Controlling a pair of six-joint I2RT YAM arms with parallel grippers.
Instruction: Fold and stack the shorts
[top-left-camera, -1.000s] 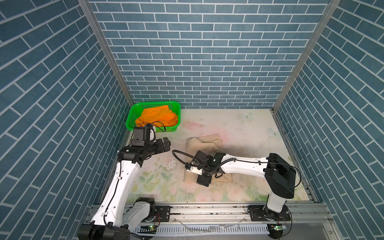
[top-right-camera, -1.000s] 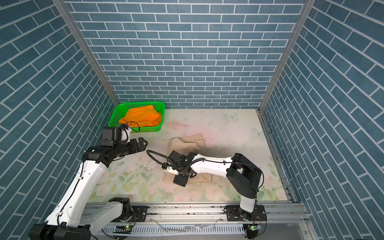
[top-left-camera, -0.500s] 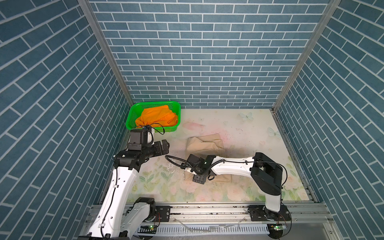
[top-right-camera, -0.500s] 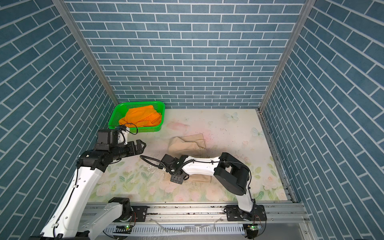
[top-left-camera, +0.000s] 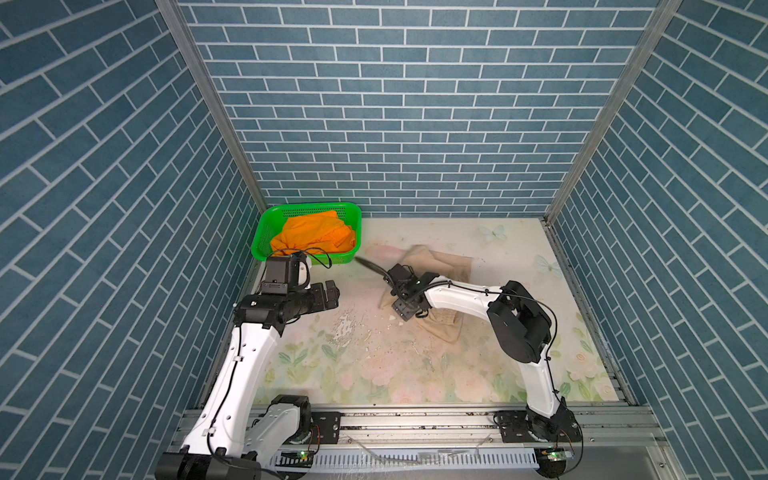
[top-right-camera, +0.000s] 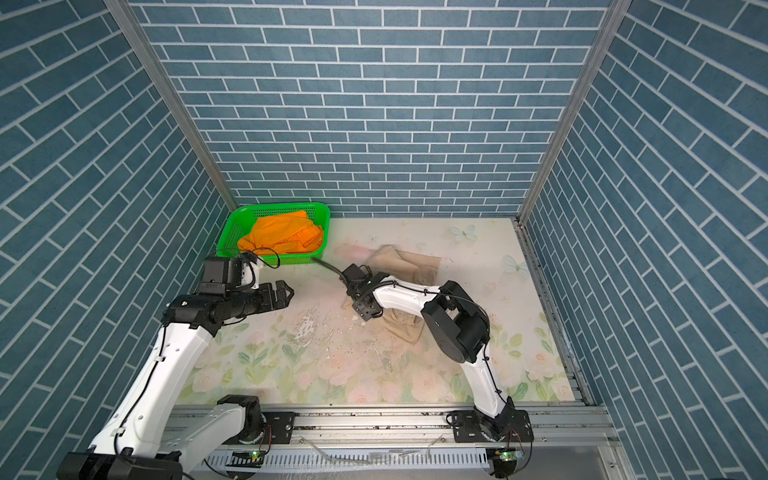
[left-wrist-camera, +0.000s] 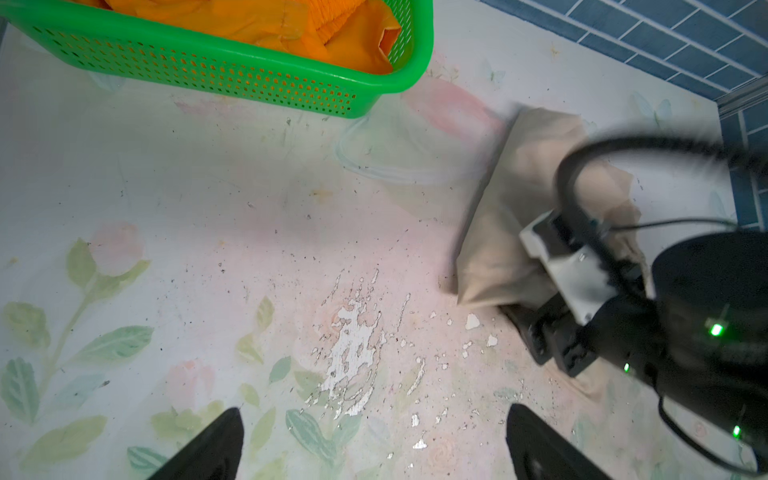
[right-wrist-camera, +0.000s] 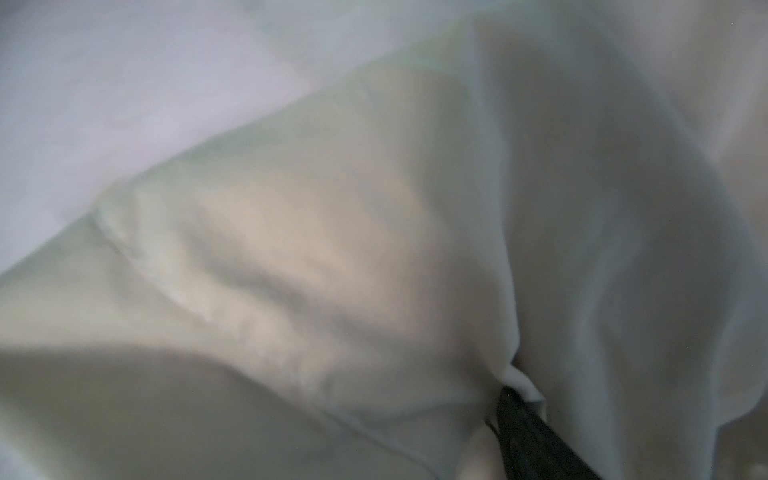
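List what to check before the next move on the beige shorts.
1. Left tool open and empty: ok.
2. Right tool gripping the beige shorts: cannot tell; cloth fills the right wrist view and only one finger shows.
3. Beige shorts lying flat: not ok; bunched, partly under the right arm.
4. Orange shorts out of the green basket: not ok; they lie inside it.
5. Left tool apart from both shorts: ok; it hovers over bare table.
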